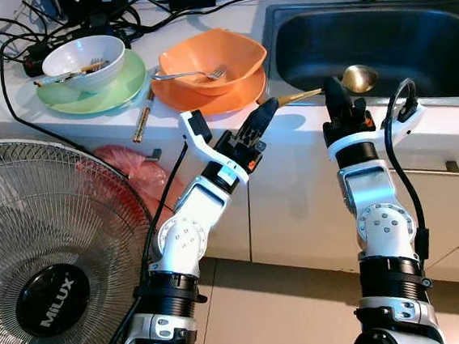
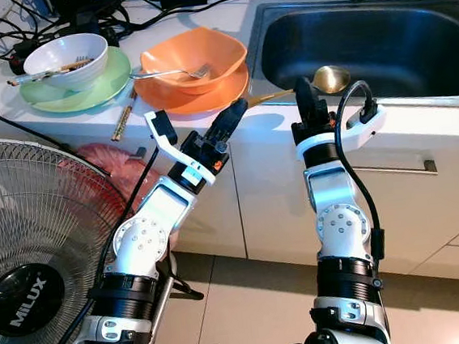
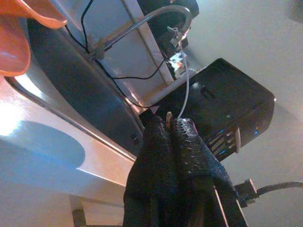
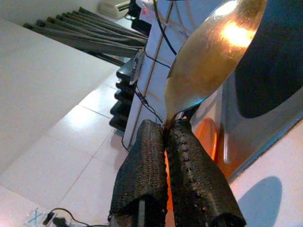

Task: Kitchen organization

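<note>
Overhead — white counter [image 1: 11,95], steel sink [image 1: 379,40], tiled floor [image 1: 306,295].

I'm looking at a home kitchen: a steel sink [image 1: 379,40] set in a white tabletop [image 1: 11,103], dirty bowls [image 1: 211,60], cupboard doors [image 1: 452,199] below.

Both our silver arms are raised in front of us, elbows bent, forearms angled up and forward. Our left gripper [image 1: 266,109] points forward and to our right, its black fingers [image 3: 163,156] pressed together on the handle end of a gold spoon [image 1: 357,78]. Our right gripper [image 1: 333,95] points forward, nearly level, wrist straight, fingers [image 4: 189,165] clamped together on the spoon's neck just below the bowl. The two grippers sit near each other at about the same height, left one tilted, right one pointing straight ahead.
</note>
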Available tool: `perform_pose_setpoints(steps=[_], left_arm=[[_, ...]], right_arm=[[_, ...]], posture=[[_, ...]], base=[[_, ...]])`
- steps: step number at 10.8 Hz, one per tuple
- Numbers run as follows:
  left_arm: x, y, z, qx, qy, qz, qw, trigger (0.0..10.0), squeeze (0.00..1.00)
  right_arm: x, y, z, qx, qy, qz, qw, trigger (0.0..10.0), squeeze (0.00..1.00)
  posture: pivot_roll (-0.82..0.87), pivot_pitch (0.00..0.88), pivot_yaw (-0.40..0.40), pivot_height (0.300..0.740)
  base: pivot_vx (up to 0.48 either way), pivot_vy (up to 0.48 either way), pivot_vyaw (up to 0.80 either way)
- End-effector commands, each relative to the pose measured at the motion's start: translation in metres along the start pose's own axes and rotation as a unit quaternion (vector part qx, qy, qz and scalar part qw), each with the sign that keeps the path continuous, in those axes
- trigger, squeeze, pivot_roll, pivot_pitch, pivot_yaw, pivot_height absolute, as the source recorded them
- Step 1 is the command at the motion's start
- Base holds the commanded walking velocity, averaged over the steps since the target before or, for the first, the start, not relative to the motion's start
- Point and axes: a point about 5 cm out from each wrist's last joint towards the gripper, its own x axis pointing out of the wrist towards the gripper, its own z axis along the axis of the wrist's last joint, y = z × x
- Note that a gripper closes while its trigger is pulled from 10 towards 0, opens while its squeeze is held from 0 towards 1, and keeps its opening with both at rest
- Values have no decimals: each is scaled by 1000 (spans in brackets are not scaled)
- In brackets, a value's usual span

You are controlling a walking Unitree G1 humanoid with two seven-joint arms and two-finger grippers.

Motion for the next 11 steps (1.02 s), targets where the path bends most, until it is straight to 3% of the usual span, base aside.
perform_pose_setpoints(steps=[1, 2, 3, 5, 6, 8, 11], left_arm=[[8, -11, -35, -52, 9, -5, 999, 10000, 0], [8, -9, -36, -47, 11, -1, 999, 10000, 0], [8, -10, -36, -47, 12, -1, 999, 10000, 1000], [8, -11, -40, -38, 19, 0, 999, 10000, 1000], [8, -11, -40, -35, 22, 0, 999, 10000, 0], [8, -11, -40, -37, 20, -1, 999, 10000, 0], [8, -11, -41, -43, 24, -6, 999, 10000, 0]], right_arm=[[4, 10, -4, 9, 2, 17, 1000, 10000, 0], [4, 10, -5, 9, 4, 16, 1000, 10000, 0], [4, 10, -5, 10, 4, 16, 1000, 10000, 0], [4, 10, -4, 11, 3, 15, 1000, 10000, 0], [4, 11, -4, 13, 2, 15, 1000, 10000, 0], [4, 11, -4, 15, 2, 18, 1000, 0, 0], [3, 9, -3, 13, -4, 10, 1000, 0, 0]], posture=[[41, 163, 54, 740], [41, 165, 54, 740], [41, 165, 54, 740], [39, 167, 55, 740], [42, 169, 56, 740], [43, 169, 56, 740], [40, 170, 56, 740]], base=[[0, 0, 0], [0, 0, 0], [0, 0, 0], [0, 0, 0], [0, 0, 0], [0, 0, 0], [0, 0, 0]])
